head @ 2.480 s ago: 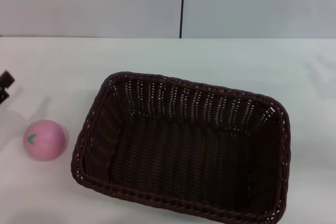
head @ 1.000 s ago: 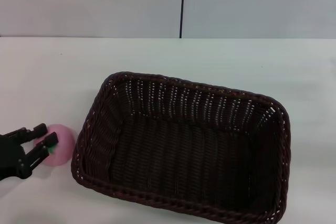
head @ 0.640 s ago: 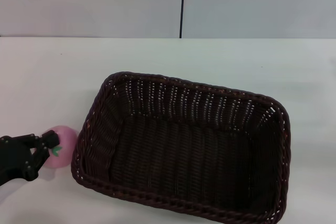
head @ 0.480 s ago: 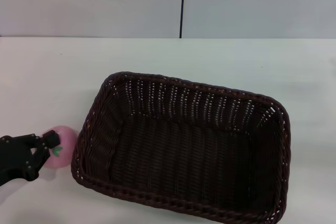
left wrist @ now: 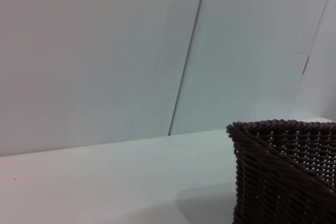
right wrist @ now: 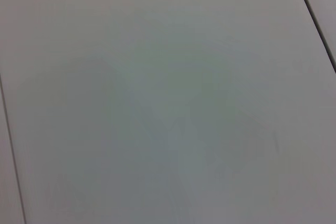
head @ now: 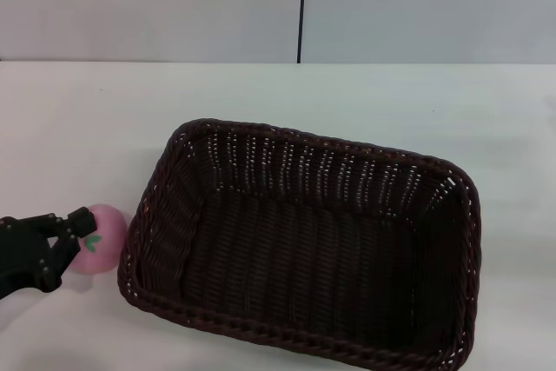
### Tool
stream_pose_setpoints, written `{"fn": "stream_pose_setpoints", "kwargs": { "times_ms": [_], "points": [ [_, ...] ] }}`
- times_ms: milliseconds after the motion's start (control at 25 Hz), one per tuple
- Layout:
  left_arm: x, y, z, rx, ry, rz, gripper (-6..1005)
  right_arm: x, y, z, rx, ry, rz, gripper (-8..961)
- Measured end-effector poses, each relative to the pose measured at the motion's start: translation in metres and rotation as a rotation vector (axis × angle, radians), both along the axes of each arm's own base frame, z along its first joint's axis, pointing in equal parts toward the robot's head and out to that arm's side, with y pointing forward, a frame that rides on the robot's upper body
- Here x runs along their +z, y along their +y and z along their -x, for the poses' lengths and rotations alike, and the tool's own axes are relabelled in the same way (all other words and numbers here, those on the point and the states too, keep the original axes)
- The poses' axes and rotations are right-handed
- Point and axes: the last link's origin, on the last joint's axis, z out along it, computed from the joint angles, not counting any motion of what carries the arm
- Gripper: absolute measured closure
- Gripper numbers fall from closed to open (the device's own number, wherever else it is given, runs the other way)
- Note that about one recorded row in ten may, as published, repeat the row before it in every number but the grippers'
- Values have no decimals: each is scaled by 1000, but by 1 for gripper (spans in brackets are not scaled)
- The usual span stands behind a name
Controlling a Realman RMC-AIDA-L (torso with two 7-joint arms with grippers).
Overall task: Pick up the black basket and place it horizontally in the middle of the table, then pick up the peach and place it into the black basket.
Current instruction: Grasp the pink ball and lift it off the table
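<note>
The head view carried nearly all of the scene. The black basket [head: 300, 249] sat on the white table [head: 365, 97], its long side running roughly across the view and turned slightly, its open top facing up and nothing inside it. The peach [head: 102, 249] rested on the table just beside the basket's left short wall, close to the braided rim, though contact between them could not be judged. The left gripper [head: 71, 242] reached in from the lower left edge, its black fingers [head: 80, 221] pressed against the near and left flanks of the peach, pinching it; the green leaf mark showed just past one fingertip. The peach appeared to sit on the tabletop rather than hang above it, but that could not be told for certain.

The left wrist view showed neither the peach nor that arm's own fingers. It gave instead a low side look at one rounded corner of the basket [left wrist: 286, 171], its woven wall rising from the table [left wrist: 105, 182], with pale wall panels [left wrist: 131, 51] behind.

The right wrist view held only a plain pale surface [right wrist: 168, 98] with thin dark seams. The right gripper appeared in no view.
</note>
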Motion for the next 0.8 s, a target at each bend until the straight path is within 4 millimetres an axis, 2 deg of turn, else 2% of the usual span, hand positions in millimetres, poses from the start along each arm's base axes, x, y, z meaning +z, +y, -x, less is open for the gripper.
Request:
{"fn": "stream_pose_setpoints", "kwargs": {
  "times_ms": [400,800],
  "points": [
    [2,1,-1,0,-11,-19,959,0,2,-1,-8,-1,2,405],
    [33,2,-9,-11,-164,-220,961,-4,4,0,-16,7,11,405]
  ]
}}
